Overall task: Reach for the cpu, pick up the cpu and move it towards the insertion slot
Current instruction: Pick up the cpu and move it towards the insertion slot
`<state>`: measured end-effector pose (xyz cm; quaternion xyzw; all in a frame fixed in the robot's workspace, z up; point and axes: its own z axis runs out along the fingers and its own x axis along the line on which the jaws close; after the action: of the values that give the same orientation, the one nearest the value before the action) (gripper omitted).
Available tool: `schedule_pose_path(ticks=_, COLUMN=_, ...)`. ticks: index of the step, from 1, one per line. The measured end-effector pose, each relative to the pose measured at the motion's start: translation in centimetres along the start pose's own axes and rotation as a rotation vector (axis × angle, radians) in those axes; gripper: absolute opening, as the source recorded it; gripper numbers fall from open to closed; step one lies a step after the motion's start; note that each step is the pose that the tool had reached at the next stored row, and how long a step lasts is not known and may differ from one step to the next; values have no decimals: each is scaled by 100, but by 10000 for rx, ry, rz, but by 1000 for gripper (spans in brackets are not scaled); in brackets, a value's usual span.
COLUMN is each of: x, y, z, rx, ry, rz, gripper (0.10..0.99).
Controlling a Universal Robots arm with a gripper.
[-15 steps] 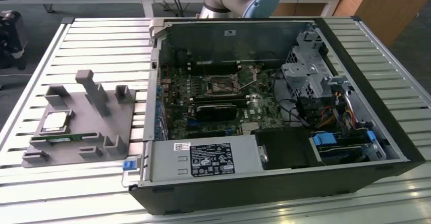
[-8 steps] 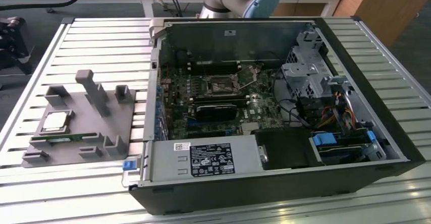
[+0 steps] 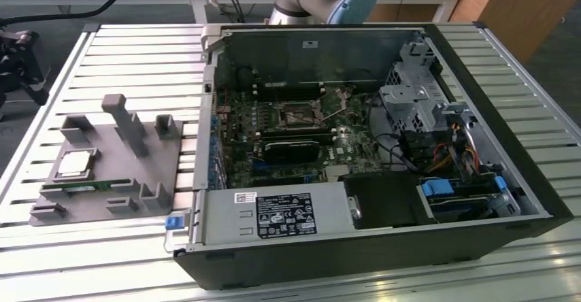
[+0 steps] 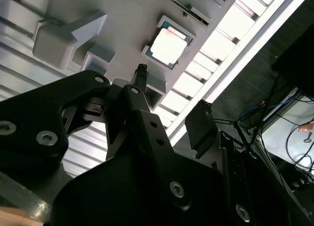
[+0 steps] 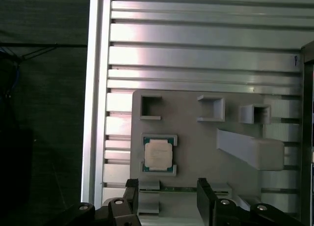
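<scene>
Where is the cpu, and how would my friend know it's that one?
Find the big open computer case on the slatted metal table; on the exterior view's left of it lies a grey plastic holder. In a square nest on that holder sits the cpu. It is the only flat, shiny silver square there, unlike the long green memory stick beside it.

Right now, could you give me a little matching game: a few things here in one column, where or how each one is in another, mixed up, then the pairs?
1. cpu
2. insertion slot
3. memory stick
4. claw

A. inside the open computer case
B. open, empty, apart from the cpu
C. in a square pocket of the grey holder
D. green, lying lengthwise beside the cpu's pocket

Pairs: 1-C, 2-A, 3-D, 4-B.
</scene>
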<state>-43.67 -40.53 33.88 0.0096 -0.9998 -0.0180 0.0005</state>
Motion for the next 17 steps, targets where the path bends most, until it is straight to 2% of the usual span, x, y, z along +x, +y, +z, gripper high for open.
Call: schedule_pose_path(ticks=17, x=0, y=-4, z=108, rx=0, ry=-1, rz=-1, gripper=592)
